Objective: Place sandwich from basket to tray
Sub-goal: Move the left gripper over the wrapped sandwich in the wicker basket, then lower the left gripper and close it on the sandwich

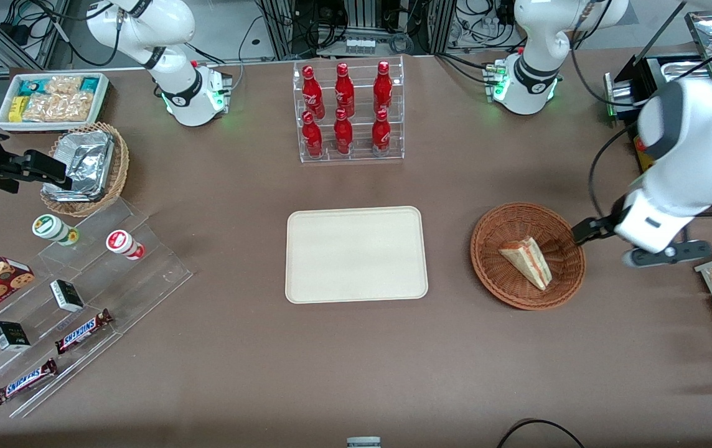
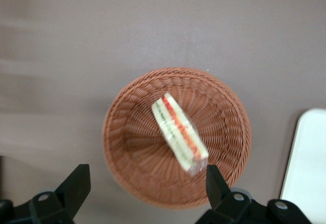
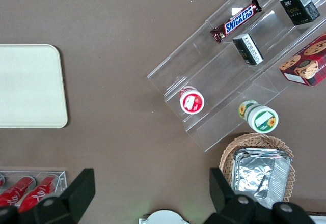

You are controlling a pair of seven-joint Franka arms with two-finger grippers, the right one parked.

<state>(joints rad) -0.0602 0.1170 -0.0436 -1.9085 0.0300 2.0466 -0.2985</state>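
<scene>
Snack bars [image 1: 51, 354] lie nearest the front camera. Wide open and empty, the claw [image 2: 145, 186] hangs above the basket [image 2: 130, 132], where the sandwich [image 2: 179, 133] lies. Lower straight, turning to straddle the bread faces, squeezing gently.

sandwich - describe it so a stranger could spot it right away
Beside the cream tray, toward the working arm's end, sits a reddish-brown basket. The pale wedge in it is the sandwich, with red and green filling. The open gripper hovers above.
</scene>
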